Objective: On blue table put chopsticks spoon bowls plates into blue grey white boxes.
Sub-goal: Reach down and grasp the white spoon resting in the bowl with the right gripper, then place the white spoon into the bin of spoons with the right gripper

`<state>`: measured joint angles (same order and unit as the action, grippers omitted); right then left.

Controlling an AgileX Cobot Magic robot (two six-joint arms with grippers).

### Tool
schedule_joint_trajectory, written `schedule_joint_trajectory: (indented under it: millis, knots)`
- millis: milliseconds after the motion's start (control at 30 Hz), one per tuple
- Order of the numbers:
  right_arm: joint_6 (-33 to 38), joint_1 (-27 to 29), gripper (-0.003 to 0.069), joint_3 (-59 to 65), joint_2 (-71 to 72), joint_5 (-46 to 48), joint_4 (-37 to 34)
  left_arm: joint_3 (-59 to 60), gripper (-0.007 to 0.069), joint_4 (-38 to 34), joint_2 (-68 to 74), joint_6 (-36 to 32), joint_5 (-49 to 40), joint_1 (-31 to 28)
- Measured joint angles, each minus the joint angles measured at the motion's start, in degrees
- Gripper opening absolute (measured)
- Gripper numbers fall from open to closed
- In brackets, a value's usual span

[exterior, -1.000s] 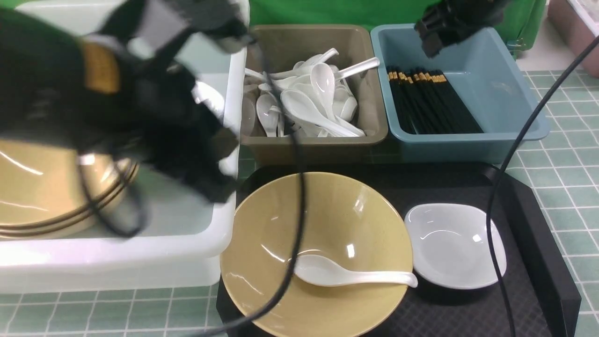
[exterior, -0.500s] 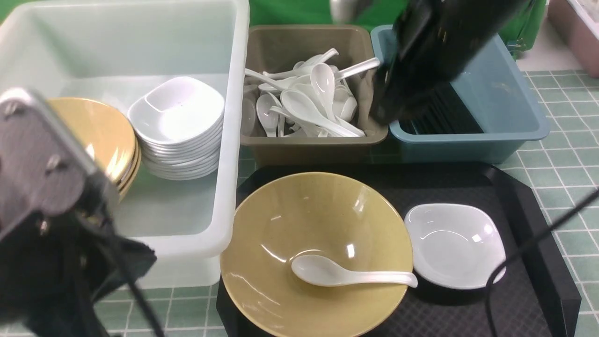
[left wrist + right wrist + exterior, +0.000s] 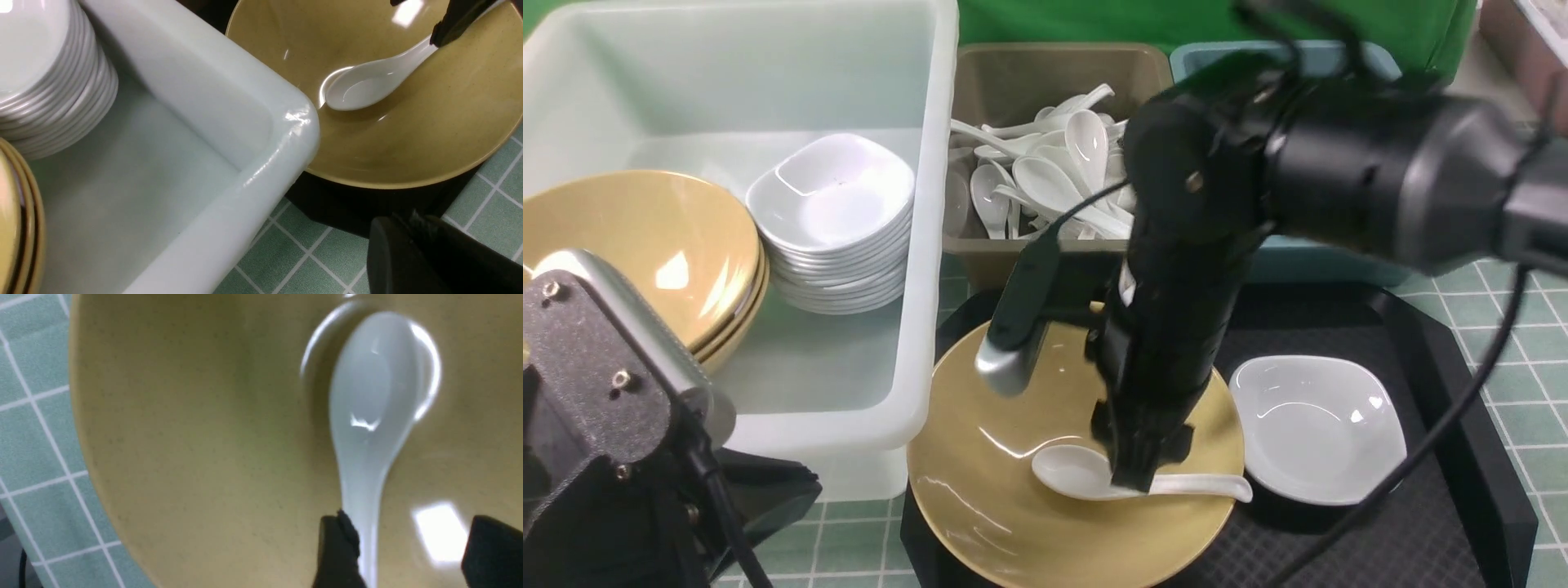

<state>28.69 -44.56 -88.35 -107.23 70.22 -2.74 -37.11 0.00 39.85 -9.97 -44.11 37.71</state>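
A white spoon (image 3: 1070, 475) lies in a large yellow bowl (image 3: 1005, 441) on the black tray (image 3: 1445, 384). My right gripper (image 3: 1135, 478) is down inside the bowl and open. In the right wrist view it (image 3: 408, 539) straddles the spoon's handle, with one fingertip (image 3: 337, 543) against the spoon (image 3: 376, 400) and the other well apart. A small white dish (image 3: 1315, 425) sits beside the bowl. My left gripper (image 3: 412, 232) is shut and empty, high over the green table by the white box's near corner (image 3: 286, 134). The chopsticks are hidden behind my right arm.
The white box (image 3: 919, 269) holds stacked white dishes (image 3: 837, 204) and stacked yellow bowls (image 3: 645, 245). The grey-brown box (image 3: 980, 261) is full of white spoons (image 3: 1045, 180). The blue box (image 3: 1307, 265) is mostly hidden by my right arm. My left arm (image 3: 605, 408) fills the near left corner.
My right arm has swung down from above the blue box into the yellow bowl onto the spoon's handle. My left arm has pulled back from over the white box to the near left.
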Motion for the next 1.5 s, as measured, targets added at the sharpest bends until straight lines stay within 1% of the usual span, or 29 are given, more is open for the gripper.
schedule_joint_trajectory:
  millis: [67,200,267,333,533,633,700,733,767,800,833,967,1000,1033,1100,1133,1167,1200,1233,1267,1300,1333,1400,1433,1500]
  knots:
    - [0.00,-0.45,0.0447,0.00,-0.45,-0.07,0.00,0.00,0.0001,0.00,0.00,0.00,0.00,0.00]
    - [0.00,-1.52,0.0491,0.00,-1.02,-0.07,0.06,0.02,0.0001,0.00,0.00,0.00,0.12,0.00]
    - [0.00,-1.72,0.0524,0.00,-1.70,-0.07,1.31,0.02,0.0001,0.00,0.00,-0.06,0.32,0.00]
    - [0.00,-1.78,0.0540,0.00,-2.72,-0.13,3.04,0.02,0.0001,0.00,0.00,-0.50,0.32,0.00]
    - [0.00,-1.78,0.0529,0.00,-5.54,-0.30,4.11,0.07,0.0001,1.07,0.00,-1.07,0.37,0.00]
    - [-0.21,-1.78,0.0454,0.00,-6.88,-0.37,4.11,0.13,0.0001,1.48,0.00,-1.07,0.37,0.00]
    - [-0.98,-1.78,0.0344,0.00,-7.02,-0.48,4.11,0.20,0.0001,1.54,0.00,-1.07,0.37,0.00]
    - [-1.10,-1.78,0.0344,0.00,-7.02,-0.48,4.11,0.20,0.0001,1.54,0.00,-1.07,0.37,0.00]
    - [-1.67,-1.78,0.0260,0.00,-7.02,-0.48,4.17,0.20,0.0001,1.61,0.00,-1.07,0.43,0.00]
    - [-2.06,-1.78,0.0204,-0.07,-7.02,-0.38,4.16,0.20,0.0001,1.61,0.00,-1.07,0.64,0.00]
    - [-3.00,-1.78,0.0169,-0.17,-6.67,-0.44,4.16,0.20,0.0001,1.67,0.00,-1.07,1.08,0.00]
    - [-4.53,-1.82,0.0144,-0.17,-5.72,-0.70,4.37,0.20,0.0001,1.67,0.00,1.21,3.91,0.00]
    - [-5.08,-1.82,0.0088,-0.17,-5.05,-0.72,5.59,0.05,0.0001,1.98,0.07,3.52,5.14,0.00]
    - [-5.53,-1.82,0.0069,-0.11,-4.61,-0.63,6.51,-0.33,0.0001,2.62,0.41,5.51,6.01,0.00]
    - [-7.04,-1.61,0.0062,-0.75,-2.88,-0.33,9.19,-2.05,0.0001,5.00,1.97,9.97,7.23,0.00]
    - [-7.33,-1.52,0.0062,-0.88,-2.72,-0.25,9.57,-2.23,0.0001,5.28,1.97,10.68,7.23,0.00]
    - [-7.85,-0.79,0.0062,-2.58,-1.43,-0.11,10.34,-3.97,0.0001,8.44,4.08,14.31,7.73,0.00]
    - [-7.95,-0.53,0.0062,-3.15,-1.27,-0.11,10.35,-4.21,0.0001,8.44,4.35,14.31,7.79,0.00]
    - [-8.90,0.74,0.0062,-5.77,-0.33,-0.11,10.84,-6.31,0.0001,12.22,6.80,17.37,8.03,0.00]
    - [-8.90,0.93,0.0062,-6.13,-0.26,-0.11,10.82,-6.87,0.0001,12.64,7.46,17.67,8.08,0.00]
    - [-9.61,2.53,0.0062,-8.87,0.01,-0.96,11.04,-8.96,0.0001,15.45,9.92,19.74,8.23,-0.21]
    - [-9.72,2.73,0.0062,-9.20,0.00,-1.12,11.05,-9.58,0.0001,16.49,10.65,20.53,8.31,-0.31]
    - [-11.18,5.37,0.0062,-12.85,0.00,-5.18,11.39,-13.59,0.0001,18.90,15.36,22.70,8.62,-2.45]
    - [-11.29,5.54,0.0062,-13.04,0.00,-5.53,11.39,-13.89,0.0001,19.09,15.70,22.94,8.59,-2.69]
    - [-12.82,7.33,0.0062,-14.75,0.00,-10.75,11.39,-17.26,0.0001,19.24,19.39,23.52,9.45,-6.27]
